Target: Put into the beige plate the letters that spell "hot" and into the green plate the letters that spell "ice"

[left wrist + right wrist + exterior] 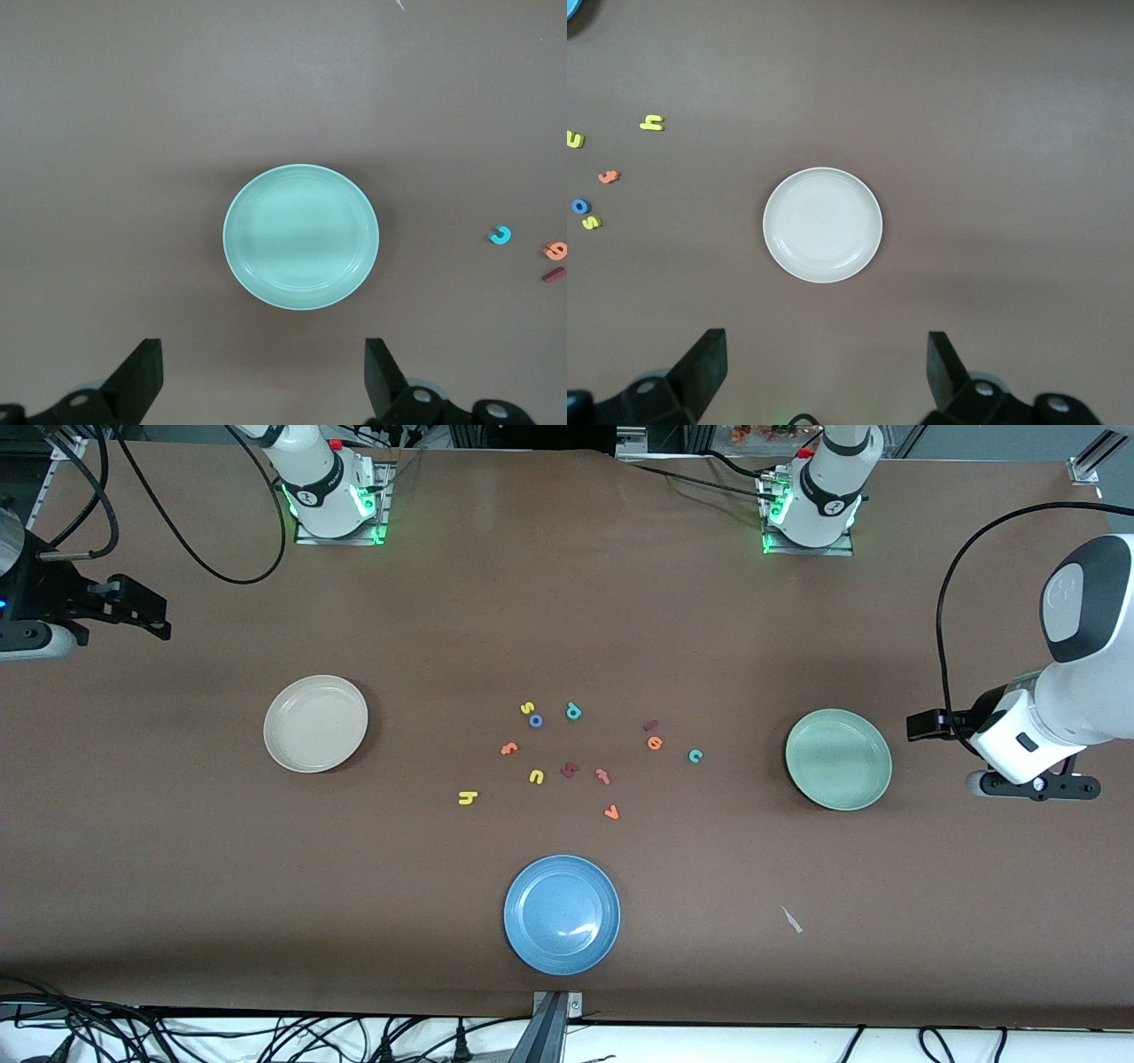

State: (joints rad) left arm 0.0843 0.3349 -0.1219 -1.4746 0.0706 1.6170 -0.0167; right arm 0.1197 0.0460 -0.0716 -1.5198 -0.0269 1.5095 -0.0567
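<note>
Meanwhile, left end effector (pixel 263 382) released, up beside green plate (pixel 838 759); right end effector (pixel 824 376) released, up beside beige plate (pixel 315 723). Both plates bare. Between them, loose on brown desk (pixel 177 850): yellow h (pixel 468 798), blue o (pixel 535 721), orange t (pixel 508 748), dark red i (pixel 650 725), orange e (pixel 655 742), teal c (pixel 695 755). Blue plate (pixel 562 914) nearest front camera.

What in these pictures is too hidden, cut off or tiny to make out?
- Front view: the dark red letter among the others is too small to read.
- Front view: the left pincer is partly hidden by its own arm.
- Front view: the pale scrap near the blue plate is too small to name.
</note>
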